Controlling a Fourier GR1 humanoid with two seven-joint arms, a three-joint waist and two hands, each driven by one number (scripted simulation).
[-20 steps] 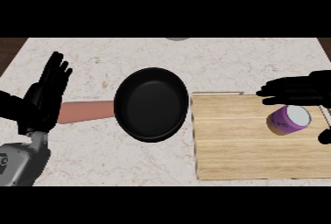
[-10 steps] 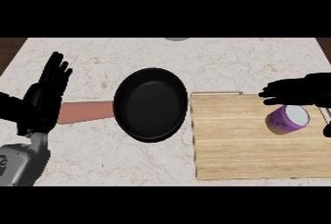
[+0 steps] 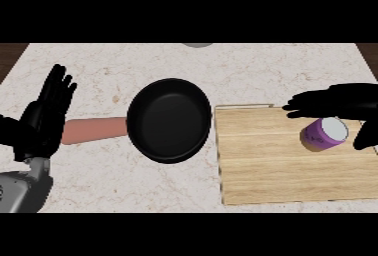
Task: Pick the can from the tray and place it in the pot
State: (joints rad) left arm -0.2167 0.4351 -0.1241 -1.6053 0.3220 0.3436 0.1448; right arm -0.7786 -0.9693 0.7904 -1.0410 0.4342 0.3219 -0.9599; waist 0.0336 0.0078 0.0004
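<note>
A purple can with a white top (image 3: 325, 134) lies on the wooden tray (image 3: 273, 170) near its right side. My right hand (image 3: 339, 102) hovers over the can, fingers spread leftward above it and the thumb hanging down at the can's right; the fingers do not close on it. The black pot (image 3: 170, 120), a shallow pan with a reddish-brown handle (image 3: 92, 131) pointing left, sits on the counter just left of the tray. My left hand (image 3: 46, 117) rests open at the left edge, fingers up.
A marble counter (image 3: 221, 70) spans the view. A grey round object (image 3: 197, 44) peeks in at the top edge. Dark strips border the counter at the far left and right top corners.
My right hand has shifted slightly left over the can. The left hand, pot and tray are unchanged.
</note>
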